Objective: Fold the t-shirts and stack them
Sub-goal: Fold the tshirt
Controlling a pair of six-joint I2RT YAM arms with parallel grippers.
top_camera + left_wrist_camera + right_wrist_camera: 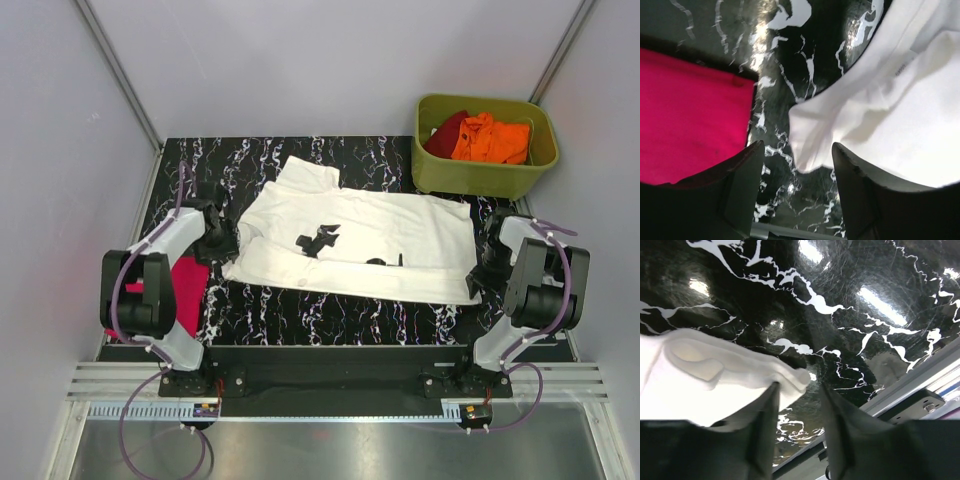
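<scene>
The white t-shirt [370, 245] lies spread across the middle of the table [330, 315], so I can take it from both ends. My left tool [797, 150] stands apart over its left corner and my right tool [799, 387] apart at its right hem; neither clamps cloth. The folded pink t-shirt [185, 285] beside my left arm is, I judge, the stack's base. Bare table runs along the near edge for folding. The tub [470, 180], holding an orange t-shirt [490, 140] and a dark red t-shirt [447, 128], crowds the far right corner.
</scene>
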